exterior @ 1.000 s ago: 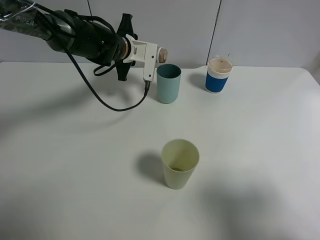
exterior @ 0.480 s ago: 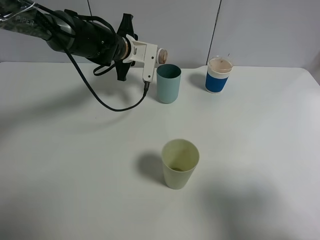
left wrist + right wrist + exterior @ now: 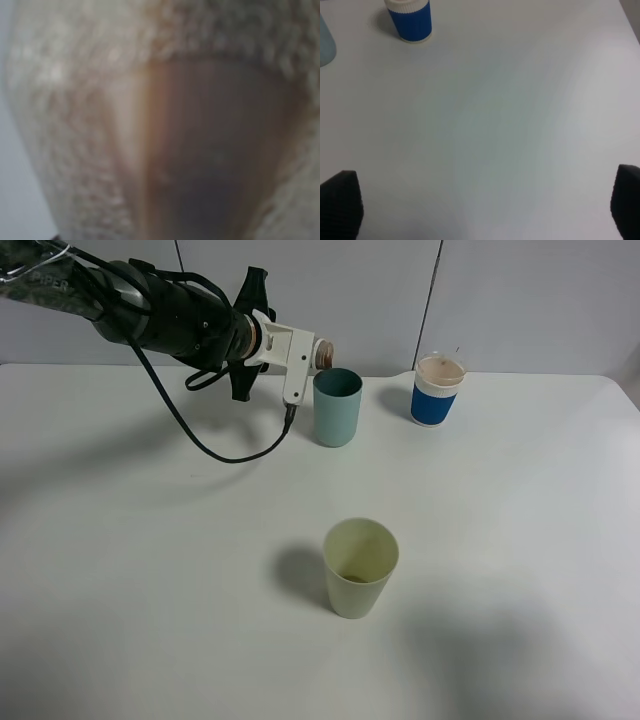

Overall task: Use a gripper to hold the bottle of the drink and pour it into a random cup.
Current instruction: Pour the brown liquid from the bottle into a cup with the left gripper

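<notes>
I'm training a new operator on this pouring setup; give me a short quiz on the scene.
1. How many cups stand on the table?
2. The left gripper holds the bottle with its mouth nearest which cup? A teal cup, B yellow-green cup, C blue-and-white cup.
3. True or false: the right gripper is open and empty.
Key: 1 three; 2 A; 3 true.
</notes>
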Tool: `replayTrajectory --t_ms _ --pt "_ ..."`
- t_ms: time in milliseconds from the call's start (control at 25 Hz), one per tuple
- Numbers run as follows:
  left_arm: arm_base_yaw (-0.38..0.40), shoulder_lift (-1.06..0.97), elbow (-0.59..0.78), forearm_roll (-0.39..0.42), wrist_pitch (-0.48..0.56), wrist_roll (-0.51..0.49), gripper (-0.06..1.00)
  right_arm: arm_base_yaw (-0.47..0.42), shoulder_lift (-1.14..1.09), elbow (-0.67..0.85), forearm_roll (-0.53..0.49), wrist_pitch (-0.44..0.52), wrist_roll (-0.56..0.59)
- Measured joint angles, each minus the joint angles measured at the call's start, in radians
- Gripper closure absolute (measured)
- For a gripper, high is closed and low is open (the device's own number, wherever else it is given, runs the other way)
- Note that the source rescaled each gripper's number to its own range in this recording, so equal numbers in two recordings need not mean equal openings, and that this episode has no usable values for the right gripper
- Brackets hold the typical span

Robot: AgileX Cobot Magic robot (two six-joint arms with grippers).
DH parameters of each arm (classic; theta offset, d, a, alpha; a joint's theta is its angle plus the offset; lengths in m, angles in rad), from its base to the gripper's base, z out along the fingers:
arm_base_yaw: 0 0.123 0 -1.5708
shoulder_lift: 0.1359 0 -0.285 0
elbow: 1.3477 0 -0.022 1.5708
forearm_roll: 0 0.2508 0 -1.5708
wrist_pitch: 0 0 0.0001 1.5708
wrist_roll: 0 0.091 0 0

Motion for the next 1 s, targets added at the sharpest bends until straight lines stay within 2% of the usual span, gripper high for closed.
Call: replayTrajectory --t_ms 1000 --pt "0.0 -0.005 -0.015 0.0 0.015 0.02 0.92 0.0 0.0 0.0 0.0 0.0 0.0"
